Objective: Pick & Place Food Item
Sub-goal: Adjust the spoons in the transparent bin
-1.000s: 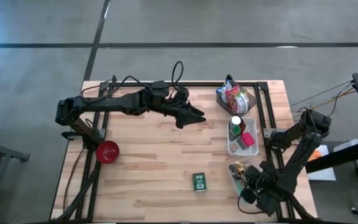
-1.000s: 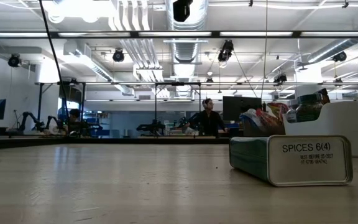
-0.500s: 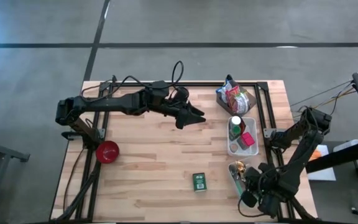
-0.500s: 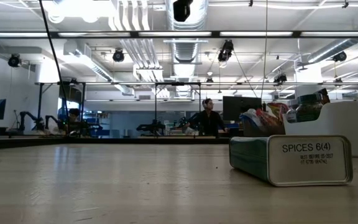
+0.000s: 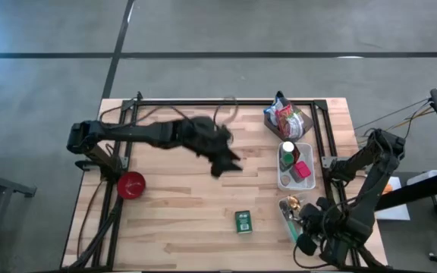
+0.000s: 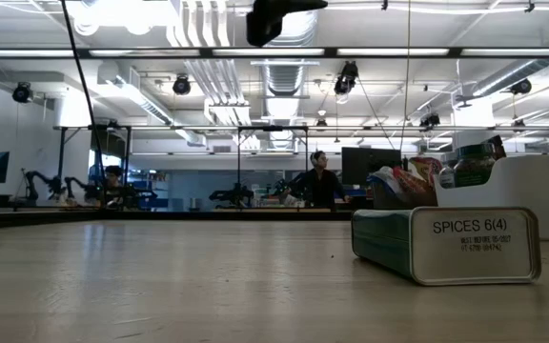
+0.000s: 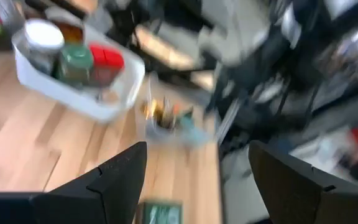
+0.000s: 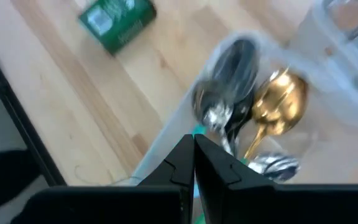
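Note:
A green tin (image 5: 243, 221) marked SPICES lies flat on the wooden table toward the near edge; it also shows in the low view (image 6: 446, 246) and both wrist views (image 7: 160, 211) (image 8: 117, 22). My left gripper (image 5: 224, 161) hangs open in the air over the table's middle, tipped somewhat downward, farther from the near edge than the tin; its fingers (image 7: 194, 186) have nothing between them. My right gripper (image 5: 306, 243) is shut and holds nothing, above the near right corner beside the cutlery container (image 8: 253, 106).
A white bin (image 5: 294, 165) with jars stands at the right, and a container of snack bags (image 5: 285, 117) behind it. A clear container of spoons and forks (image 5: 291, 211) lies near the right gripper. A red bowl (image 5: 131, 184) sits at the left.
My left gripper has swung from the far middle toward the near edge and the green tin, tipping downward and sinking a little; it stays open. My right gripper has risen slightly over the near right corner, still shut.

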